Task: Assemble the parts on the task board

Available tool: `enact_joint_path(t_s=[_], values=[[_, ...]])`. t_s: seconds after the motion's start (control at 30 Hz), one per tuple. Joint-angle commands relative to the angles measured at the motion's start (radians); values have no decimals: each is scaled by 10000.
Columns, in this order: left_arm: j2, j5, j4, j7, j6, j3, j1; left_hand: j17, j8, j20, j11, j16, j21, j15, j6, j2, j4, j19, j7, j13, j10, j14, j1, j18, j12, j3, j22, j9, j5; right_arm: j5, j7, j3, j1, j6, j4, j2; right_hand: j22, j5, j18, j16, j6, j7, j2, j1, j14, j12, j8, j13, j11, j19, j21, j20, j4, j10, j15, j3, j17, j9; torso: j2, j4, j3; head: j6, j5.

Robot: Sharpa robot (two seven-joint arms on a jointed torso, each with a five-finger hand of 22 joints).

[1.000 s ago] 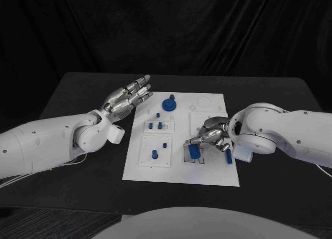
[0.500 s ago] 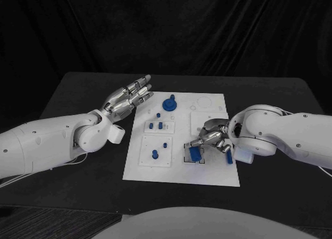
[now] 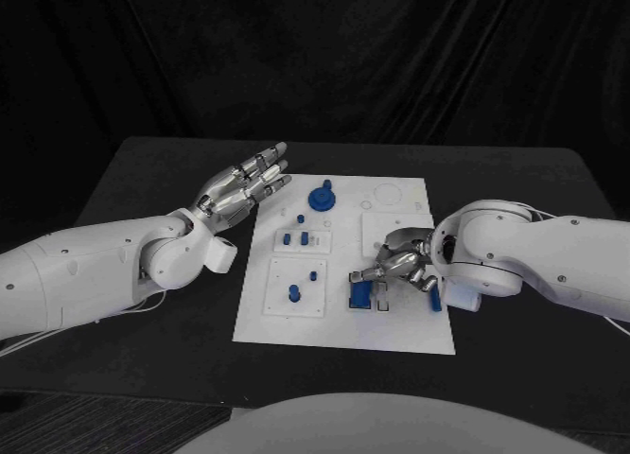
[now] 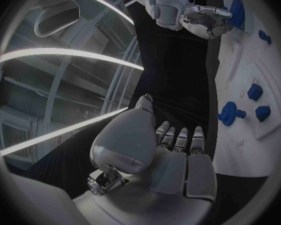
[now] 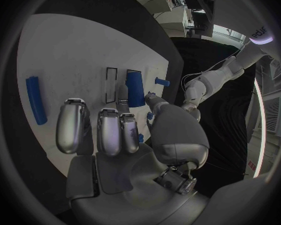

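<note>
The black surface (image 3: 151, 322) carries the white task board (image 3: 397, 331) at its middle. The left hand (image 3: 244, 184) hovers off the board's left edge, fingers (image 4: 178, 137) straight, apart, holding nothing. The right hand (image 3: 401, 260) rests over the board's right part, fingers (image 5: 109, 130) on a blue block (image 3: 358, 295) at a slot. A blue bar (image 5: 35, 100) lies just beside it, and a round blue part (image 3: 322, 199) stands near the board's far edge.
</note>
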Motion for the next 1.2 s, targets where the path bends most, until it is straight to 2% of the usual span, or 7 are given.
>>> enact_joint_path(t_s=[0.03, 0.3, 0.5, 0.6, 0.77, 1.07, 1.2], values=[[3, 45, 30, 485, 130, 10, -8, -10, 38, 38, 85, -37, -51, 34, 77, -19, -25, 1, 11, -11, -18, -3, 77, -7, -34, 30, -4, 15, 57, -168, -208, 3, -32, 180, -10, 15, 1759, -271, 183, -41, -66, 23, 13, -105, 669, 35, -43, 2629, 87, 120, -61, 58, 18, 1048, 78, -124, 475, -6, 0, 0, -2, 0, 24], [8, 45, 22, 470, 145, 10, -8, -10, 38, 38, 85, -37, -51, 34, 77, -19, -25, 1, 11, -11, -18, -3, 77, -7, -34, 30, -4, 15, 57, -206, -222, 3, -47, 132, -12, 27, 1746, -781, 192, -56, -104, 30, 61, -151, 662, 35, -35, 2629, 95, 111, -113, 62, 109, 1048, 83, -317, 434, 0, 5, 2, 1, 0, 34], [13, 45, 16, 463, 165, 10, -8, -10, 38, 38, 85, -37, -51, 34, 77, -19, -25, 1, 11, -11, -18, -3, 77, -7, -34, 30, -4, 15, 57, -213, -211, 3, -50, -73, 16, -7, 1740, -882, 197, -66, -118, 34, 44, -146, 659, 35, -36, 2629, 97, 106, -135, 64, 112, 1048, 86, -366, 413, 0, 1, -4, 8, 0, 48], [6, 45, 21, 459, 177, 10, -8, -10, 38, 38, 85, -37, -51, 34, 77, -19, -25, 1, 11, -11, -18, -3, 77, -7, -34, 30, -4, 15, 57, -214, -181, 3, -50, -355, 82, -84, 1746, -1401, 194, -47, -115, 32, -50, -214, 665, 35, 2, 2629, 96, 116, -128, 66, 210, 1048, 87, -625, 432, 20, -6, -5, 9, 0, 55], [-18, 45, 26, 449, 194, 10, -8, -10, 45, 42, 111, -37, -50, 37, 94, -21, -22, 2, 37, -11, -18, -3, 73, -5, -34, 29, -3, 17, 58, -216, 155, 5, -2, -1063, 424, -495, 1761, -1865, 187, -5, 5, -17, -199, -353, 679, 35, 173, 2629, 58, 141, -92, 45, 452, 1048, 58, -1046, 478, 97, -12, -7, 14, 0, 115], [-58, 45, 22, 446, 190, 10, -9, -10, 51, 45, 139, -37, -49, 35, 102, -13, -17, 3, 61, -11, -18, -3, 70, -3, -34, 34, 0, 18, 60, -239, 1955, 6, 468, -2484, 1219, -1305, 1858, -1757, 122, 186, 192, -116, -304, -75, 744, 35, 505, 2629, -27, 254, 217, -16, 549, 1048, -12, -1504, 778, 264, -19, -6, 0, 0, 160], [-44, 45, 12, 444, 204, 10, -9, -10, 51, 45, 139, -37, -49, 35, 102, -13, -17, 3, 61, -11, -18, -3, 70, -3, -34, 34, 0, 18, 60, -583, 2704, 6, 560, -3021, 1414, -1463, 1907, -1528, 87, 281, 82, -153, -261, 576, 762, 35, 770, 2629, -57, 306, 395, -53, 369, 1048, -35, -1684, 903, 503, -14, -2, 2, 0, 145]])
